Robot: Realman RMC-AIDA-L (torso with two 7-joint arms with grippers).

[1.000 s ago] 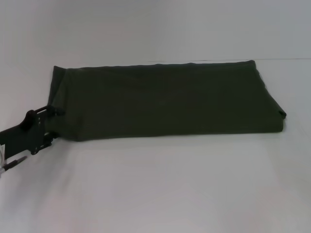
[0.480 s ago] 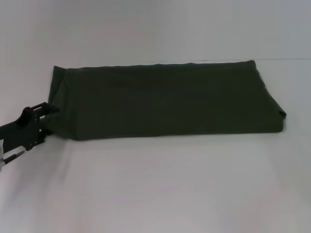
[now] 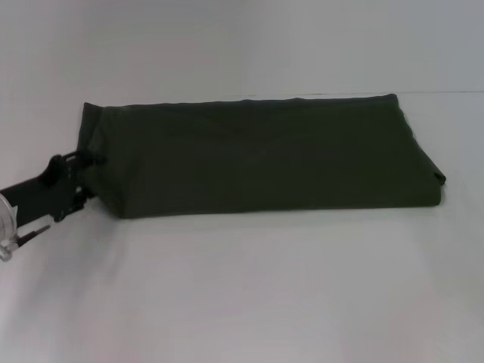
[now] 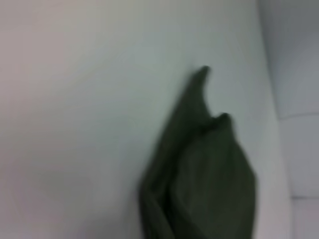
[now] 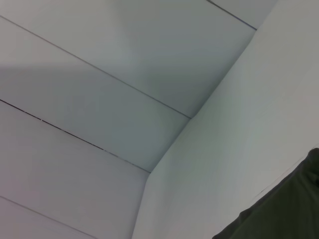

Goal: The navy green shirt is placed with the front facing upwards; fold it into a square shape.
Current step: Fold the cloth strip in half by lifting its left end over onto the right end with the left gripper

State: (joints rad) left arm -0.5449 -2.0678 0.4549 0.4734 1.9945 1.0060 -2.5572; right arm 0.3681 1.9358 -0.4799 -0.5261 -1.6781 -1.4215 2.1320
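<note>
Left claw (image 3: 89, 162) fingertips perhaps behind shirt (image 3: 265, 155) edge.

shirt (image 3: 265, 155): matt dark olive cloth, soft. table (image 3: 249, 287): smooth matt white. left gripper (image 3: 85, 162): matt black.

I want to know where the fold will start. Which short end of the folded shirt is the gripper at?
The robot's left end of the navy green shirt: the left gripper is at that edge, while the opposite end has nothing near it.

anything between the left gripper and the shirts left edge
Nothing: in the head view the left gripper sits right at the left end of the navy green shirt, no gap visible.
</note>
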